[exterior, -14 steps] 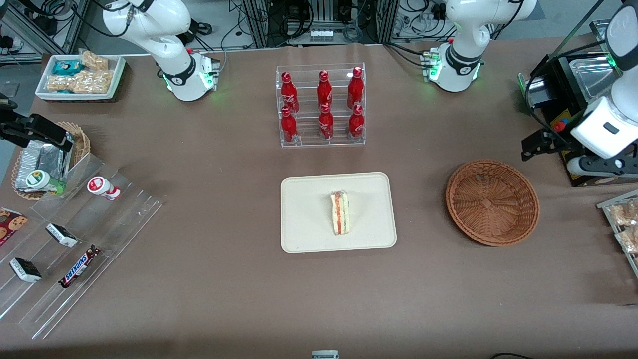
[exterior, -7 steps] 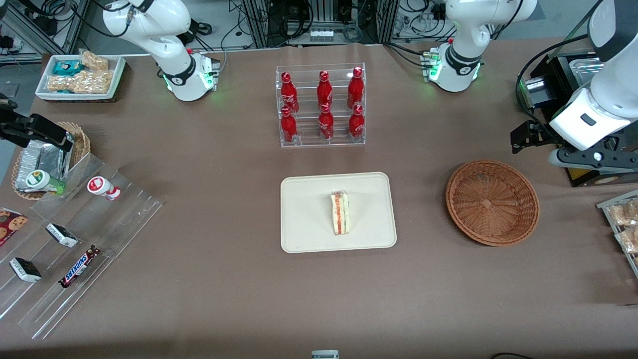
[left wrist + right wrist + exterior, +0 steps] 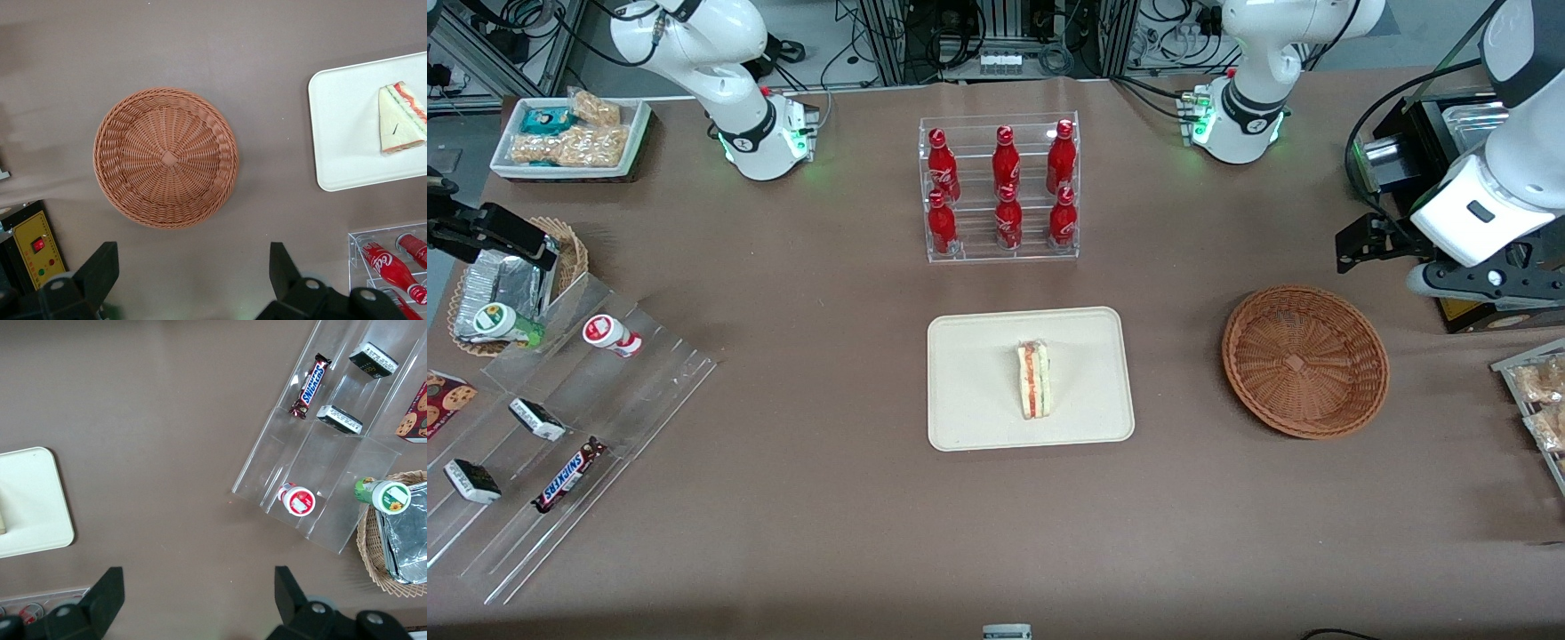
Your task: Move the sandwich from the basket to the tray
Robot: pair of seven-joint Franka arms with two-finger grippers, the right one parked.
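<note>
The sandwich (image 3: 1034, 380), a pale wedge with red-orange and green layers, lies on the cream tray (image 3: 978, 382), near the tray's middle. The round woven basket (image 3: 1304, 360) stands beside the tray toward the working arm's end and holds nothing. My gripper (image 3: 1368, 244) hovers above the table, a little farther from the front camera than the basket and off its rim. In the left wrist view the gripper (image 3: 192, 270) is open over bare tablecloth, with the basket (image 3: 165, 157), the tray (image 3: 340, 133) and the sandwich (image 3: 400, 120) all apart from it.
A clear rack of red bottles (image 3: 1000, 187) stands farther from the front camera than the tray. A black box with a yellow panel (image 3: 30, 243) sits close to my gripper. Packaged snacks (image 3: 1538, 391) lie at the working arm's table edge. Stepped acrylic shelves (image 3: 560, 427) are toward the parked arm's end.
My gripper has shifted slightly away from the front camera and toward the table's middle, most of it in the first half second. Sandwich, tray and basket have not moved.
</note>
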